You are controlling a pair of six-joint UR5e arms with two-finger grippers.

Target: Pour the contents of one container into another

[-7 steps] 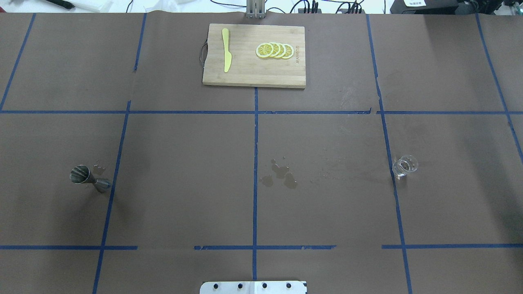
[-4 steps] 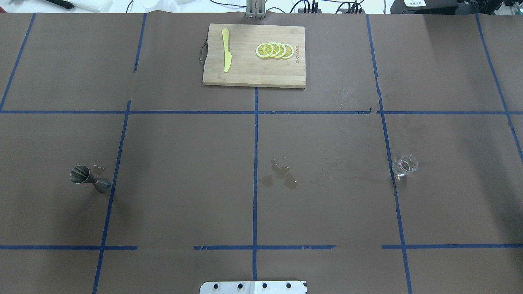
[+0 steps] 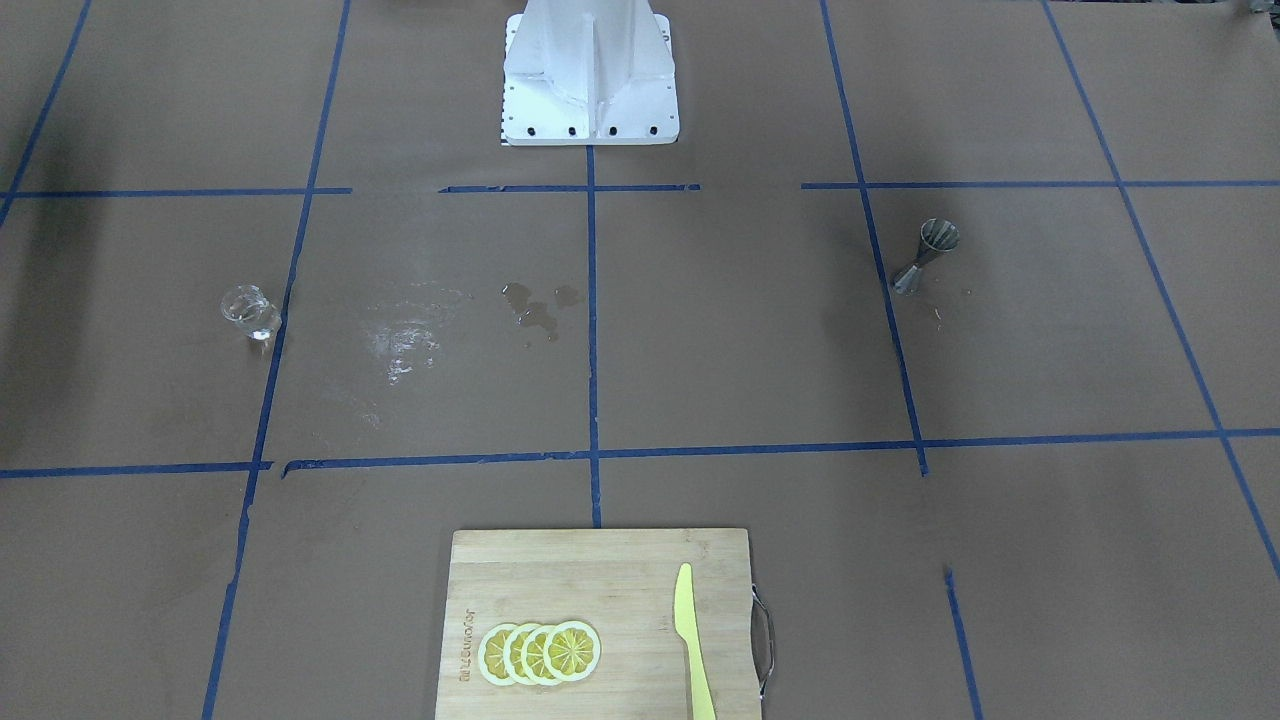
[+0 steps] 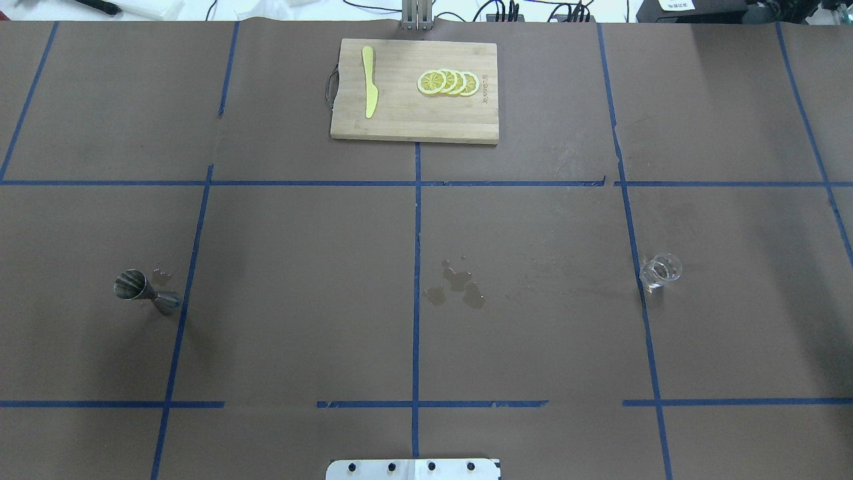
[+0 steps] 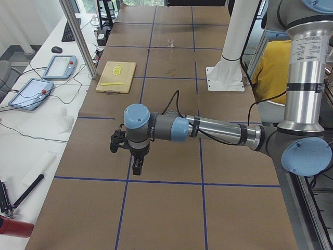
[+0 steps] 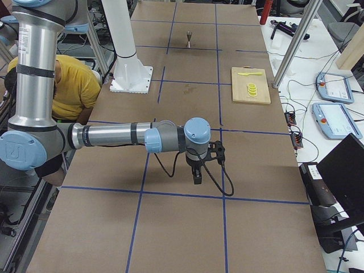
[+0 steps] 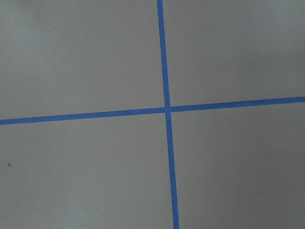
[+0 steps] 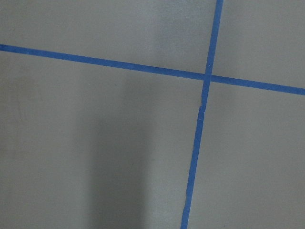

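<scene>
A steel double-cone jigger (image 4: 143, 291) (image 3: 925, 255) stands on the brown table's left half. Far across on the right half stands a small clear glass (image 4: 660, 270) (image 3: 248, 312). Neither gripper reaches into the overhead or front views. Only the side views show them: the left gripper (image 5: 136, 169) hangs pointing down over the table's near left end, the right gripper (image 6: 197, 179) likewise over the right end. Both are far from the two vessels and I cannot tell whether they are open or shut. The wrist views show just brown paper and blue tape.
Small puddles (image 4: 456, 288) lie near the table's middle. A wooden cutting board (image 4: 413, 127) at the far edge carries lemon slices (image 4: 448, 82) and a yellow knife (image 4: 368, 80). The white robot base (image 3: 590, 70) stands at the near edge. Blue tape grids the table.
</scene>
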